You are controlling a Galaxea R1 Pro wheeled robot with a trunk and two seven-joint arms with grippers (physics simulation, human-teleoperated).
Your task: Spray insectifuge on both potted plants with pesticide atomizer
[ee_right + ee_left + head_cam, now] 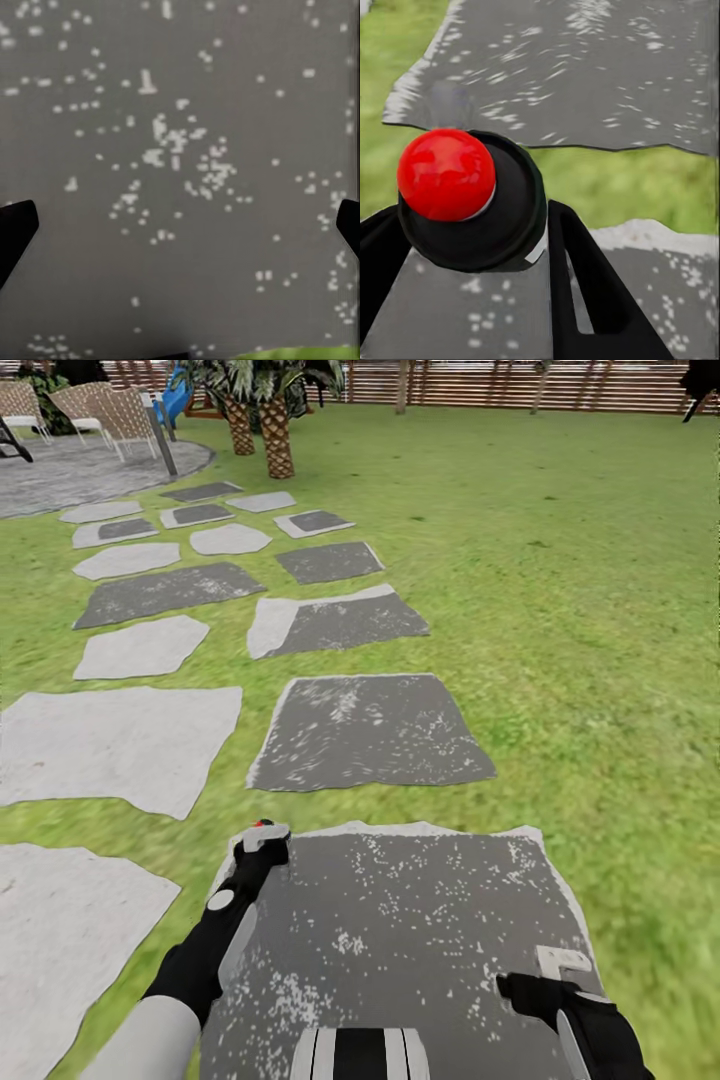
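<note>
My left gripper (262, 842) (472, 217) is shut on the pesticide atomizer (472, 217), a black round body topped by a red knob (446, 174). In the head view only that red top (263, 824) peeks above the gripper. My right gripper (560, 963) (180, 225) is open and holds nothing, hanging over a dark speckled paving slab (400, 920). Around me is the garden, with its grass lawn (570, 610). The potted plants are in view.
Grey and dark paving slabs (365, 730) lead ahead and to the left across the grass. The two palm-like potted plants stand at the far end, with woven chairs (115, 415) on a round paved patch left of them. A brown slat fence (520, 385) closes the back.
</note>
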